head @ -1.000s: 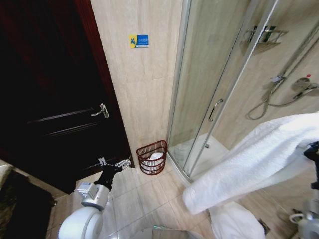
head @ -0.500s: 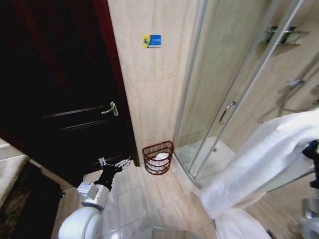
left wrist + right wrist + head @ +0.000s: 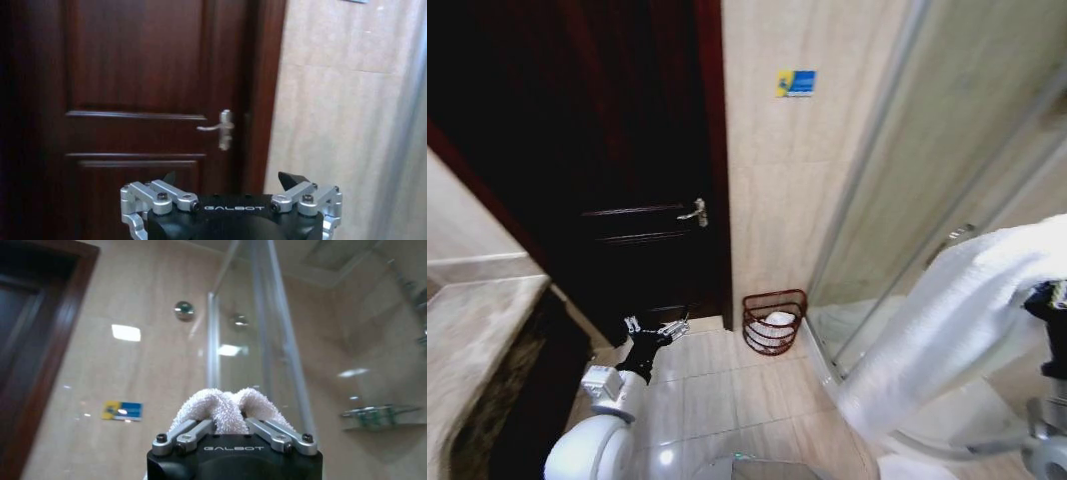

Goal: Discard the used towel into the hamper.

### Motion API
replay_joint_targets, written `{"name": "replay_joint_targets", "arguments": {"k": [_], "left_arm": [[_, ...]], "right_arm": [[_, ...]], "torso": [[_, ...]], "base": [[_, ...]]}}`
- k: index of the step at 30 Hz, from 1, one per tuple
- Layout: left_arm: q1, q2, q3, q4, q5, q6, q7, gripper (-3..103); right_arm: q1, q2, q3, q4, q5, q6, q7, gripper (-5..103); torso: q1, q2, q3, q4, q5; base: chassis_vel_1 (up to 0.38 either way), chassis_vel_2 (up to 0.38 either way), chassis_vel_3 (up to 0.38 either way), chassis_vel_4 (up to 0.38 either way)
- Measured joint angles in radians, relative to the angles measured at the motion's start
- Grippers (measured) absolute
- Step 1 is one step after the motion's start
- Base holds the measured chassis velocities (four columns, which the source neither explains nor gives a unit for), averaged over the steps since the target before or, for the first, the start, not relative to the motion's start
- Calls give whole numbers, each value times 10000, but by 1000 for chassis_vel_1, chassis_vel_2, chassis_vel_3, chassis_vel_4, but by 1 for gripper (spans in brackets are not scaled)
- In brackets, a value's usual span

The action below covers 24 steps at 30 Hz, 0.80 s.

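Dominating the upper left of the head view: a tall dark reddish-brown panelled wooden door (image 3: 617, 150) with a silver lever handle (image 3: 694, 211), shut. Right of it, a strip of beige tiled wall (image 3: 777, 190) bearing a small blue and yellow sticker (image 3: 796, 82), then the glass shower enclosure (image 3: 927, 180) across the upper right. Lower left edge: a beige stone tabletop (image 3: 477, 340). Across the right side of the frame, draped from mid-right down toward lower centre: a large white terry-cloth towel (image 3: 947, 320), carried off the floor, well apart from its target. Clamped on a bunched fold of that cloth in the right wrist view: the right end effector (image 3: 233, 432), fingers closed tight around the pile. On the pale glossy floor tiles (image 3: 727, 390) just below centre, set against the wall between door frame and shower: the small round dark reddish-brown wire hamper (image 3: 774, 322), upright, with something white already lying inside. At lower left of the head view, held low over the floor: the left end effector (image 3: 655, 328), fingers spread apart and empty, pointing toward the door. Judged progress: pickup done, towel secured; approach to the hamper, positioning above its rim and release all left, so roughly the first half complete.
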<state>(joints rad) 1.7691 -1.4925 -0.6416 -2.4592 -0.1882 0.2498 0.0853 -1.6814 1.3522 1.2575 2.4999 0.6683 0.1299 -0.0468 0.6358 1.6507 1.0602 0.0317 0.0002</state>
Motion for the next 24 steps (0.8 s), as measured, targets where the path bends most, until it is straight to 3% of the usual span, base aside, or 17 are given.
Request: {"name": "replay_joint_targets", "arguments": {"k": [9,24], "left_arm": [[0,0,0,0,0,0,0,100],[1,0,0,0,0,0,-1,100]], "right_arm": [[271,-186,-30,1,339,523,-415,5],[174,31,-127,1,335,624,-893,5]], "torso": [[0,0,0,-3,-5],[0,0,0,-2,-3]], "base": [[85,75,66,74],[0,0,0,0]]}}
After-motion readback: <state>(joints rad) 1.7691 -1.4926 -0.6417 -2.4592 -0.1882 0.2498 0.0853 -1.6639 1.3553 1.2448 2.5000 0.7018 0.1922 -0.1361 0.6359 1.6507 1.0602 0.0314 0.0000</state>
